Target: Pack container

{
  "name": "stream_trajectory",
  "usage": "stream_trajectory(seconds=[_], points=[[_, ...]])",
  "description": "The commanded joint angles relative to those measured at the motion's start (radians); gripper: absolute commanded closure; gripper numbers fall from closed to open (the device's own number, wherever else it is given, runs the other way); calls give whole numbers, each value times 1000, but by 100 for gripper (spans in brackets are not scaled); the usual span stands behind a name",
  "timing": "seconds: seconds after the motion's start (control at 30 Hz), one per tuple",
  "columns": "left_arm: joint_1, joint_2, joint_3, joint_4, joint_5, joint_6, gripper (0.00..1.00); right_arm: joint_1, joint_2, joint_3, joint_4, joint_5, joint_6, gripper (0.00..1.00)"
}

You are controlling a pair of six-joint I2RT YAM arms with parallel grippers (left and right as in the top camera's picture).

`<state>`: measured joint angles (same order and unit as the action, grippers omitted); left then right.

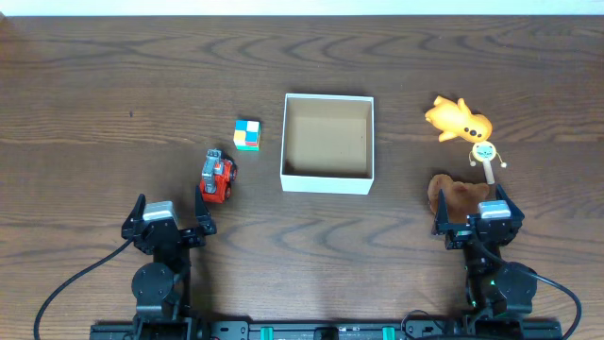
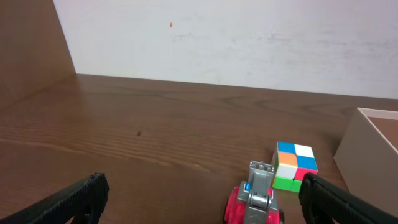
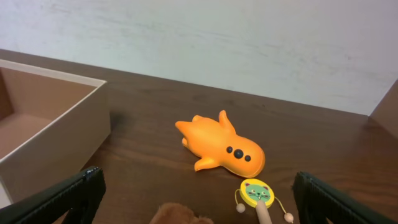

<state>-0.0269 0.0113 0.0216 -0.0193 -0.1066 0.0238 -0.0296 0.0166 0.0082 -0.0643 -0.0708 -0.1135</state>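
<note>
Container (image 1: 327,181) between cube (image 1: 247,133) and, perhaps, duck (image 1: 460,119).

The overhead camera is looking straight down on the table (image 1: 94,85), arm bases (image 1: 156,283) lying along the frame's bottom edge. Both wrist cameras are riding well above the table, facing the far pale wall (image 2: 249,43): the left sitting close to the colored cube (image 2: 296,165), the right close to the orange toy (image 3: 221,146). Both are catching the container (image 2: 367,152), at opposite frame edges.
</note>
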Motion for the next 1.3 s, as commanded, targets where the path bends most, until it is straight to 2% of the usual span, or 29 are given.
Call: stream_trajectory(seconds=[0.0,0.6,0.83,1.07,1.27], points=[[5,1,-18,-43,-6,10,2,5,-7,-3,-4,3,-7,1],[5,1,-17,-31,-16,23,2,5,-7,-3,-4,3,-7,1],[5,8,47,-24,-15,-95,2,5,-7,-3,-4,3,-7,1],[5,159,347,-187,-17,-70,2,5,-7,-3,-3,3,-7,1],[5,499,742,-372,-13,-40,2,5,-7,-3,-3,3,-7,1]])
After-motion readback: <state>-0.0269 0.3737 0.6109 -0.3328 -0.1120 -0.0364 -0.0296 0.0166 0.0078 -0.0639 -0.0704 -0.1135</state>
